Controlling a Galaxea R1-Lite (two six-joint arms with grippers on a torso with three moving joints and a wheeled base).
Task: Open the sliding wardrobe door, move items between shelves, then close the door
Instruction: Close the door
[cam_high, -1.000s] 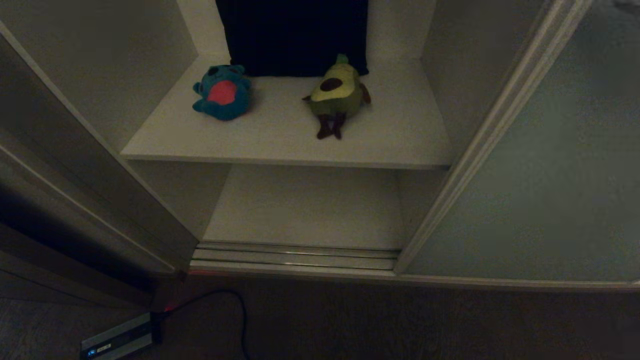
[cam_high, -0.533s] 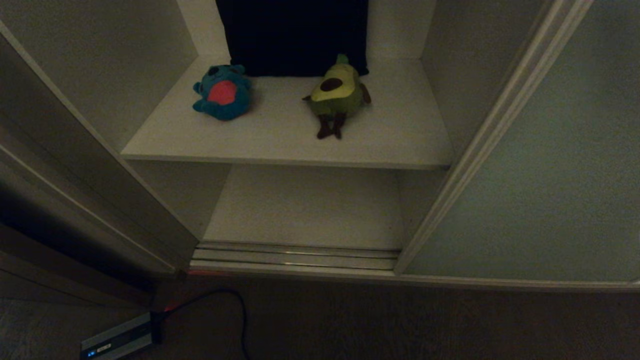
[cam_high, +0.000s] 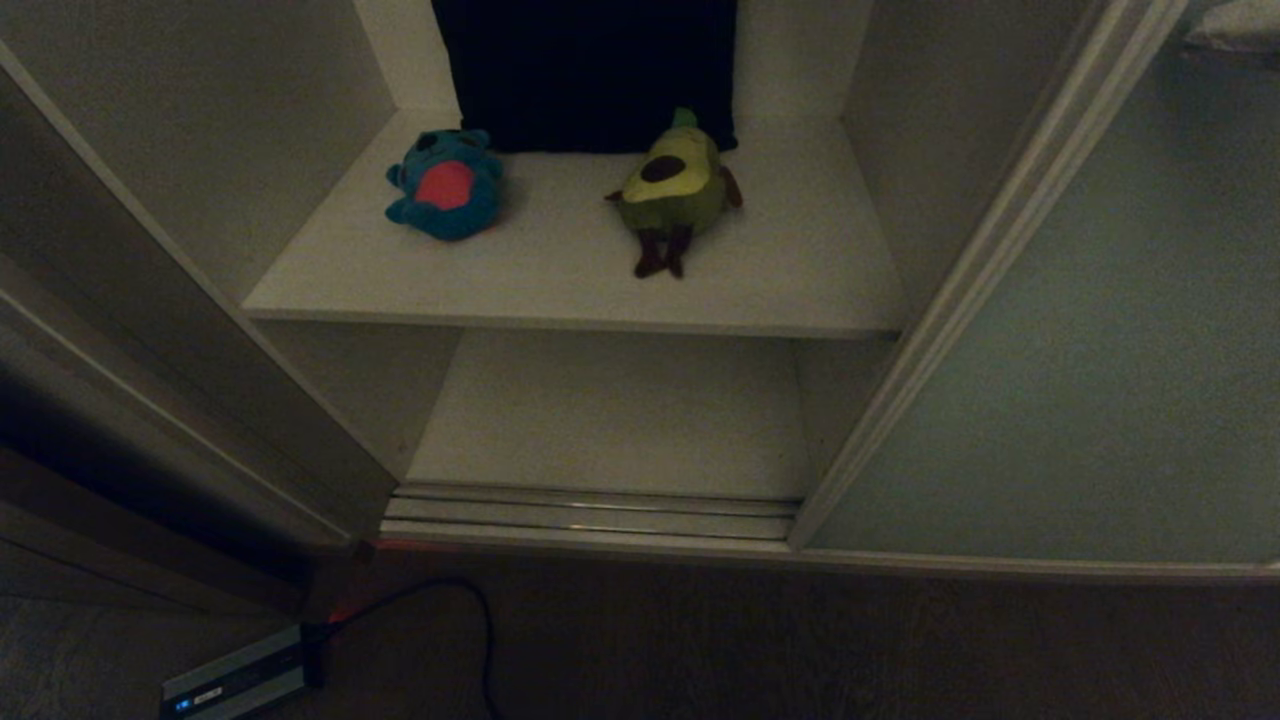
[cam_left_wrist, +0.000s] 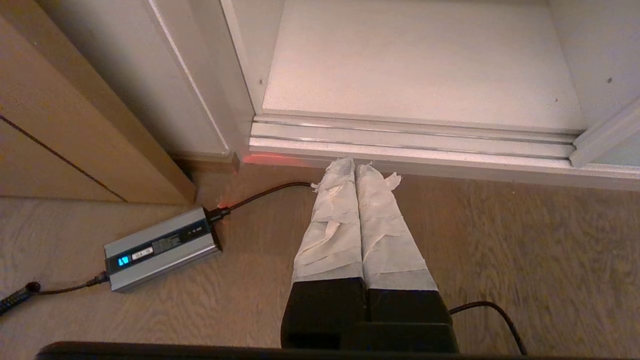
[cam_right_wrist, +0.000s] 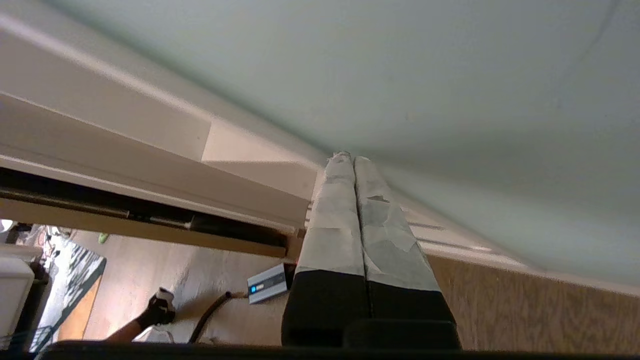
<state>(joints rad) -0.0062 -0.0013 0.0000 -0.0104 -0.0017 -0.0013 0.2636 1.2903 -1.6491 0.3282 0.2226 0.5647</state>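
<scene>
The sliding wardrobe door (cam_high: 1080, 350) stands slid to the right, leaving the interior exposed. Two items sit on the upper shelf (cam_high: 560, 280): a teal monster (cam_high: 445, 185) at the left and a green avocado (cam_high: 675, 185) at the right. The lower shelf (cam_high: 620, 410) is bare. My right gripper (cam_right_wrist: 348, 157) is shut on nothing, its taped tips close to the pale door panel (cam_right_wrist: 450, 75); it shows as a pale shape (cam_high: 1235, 25) at the head view's top right corner. My left gripper (cam_left_wrist: 355, 165) is shut and parked low over the wooden floor.
A ribbed metal floor track (cam_high: 590, 515) runs along the wardrobe's front. A grey box (cam_high: 235, 680) with a black cable (cam_high: 470, 620) lies on the floor at the left. Dark cloth (cam_high: 590, 70) hangs behind the toys. A brown side board (cam_left_wrist: 75, 125) stands at the left.
The right gripper's pale tip has come further into the head view's top right corner. The toys, the door and the left arm have not moved.
</scene>
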